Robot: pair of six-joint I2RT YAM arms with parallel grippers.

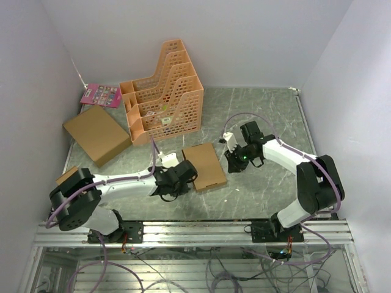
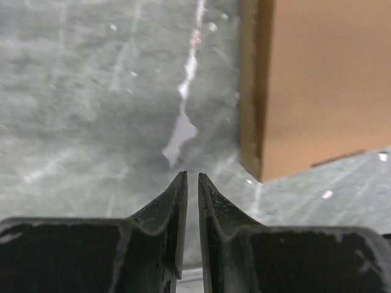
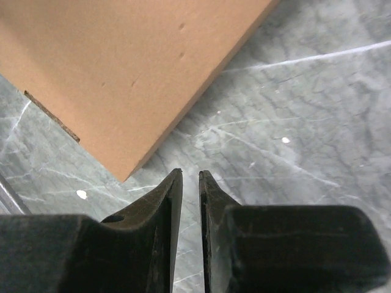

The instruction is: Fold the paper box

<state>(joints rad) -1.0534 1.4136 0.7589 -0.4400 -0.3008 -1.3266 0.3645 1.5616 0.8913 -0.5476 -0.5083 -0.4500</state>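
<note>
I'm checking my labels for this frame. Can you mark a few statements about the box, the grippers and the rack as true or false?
1. The box lies between the left gripper and the right gripper. True.
2. The left gripper grips the box. False: its jaws hold nothing, and the box lies off to one side of them.
3. An orange rack stands beyond the box. True.
4. The box is a flat unfolded sheet. False: it is closed up, with a side wall showing.
5. The right gripper's jaws stand wide apart. False: only a narrow gap parts them, with nothing in it.
</note>
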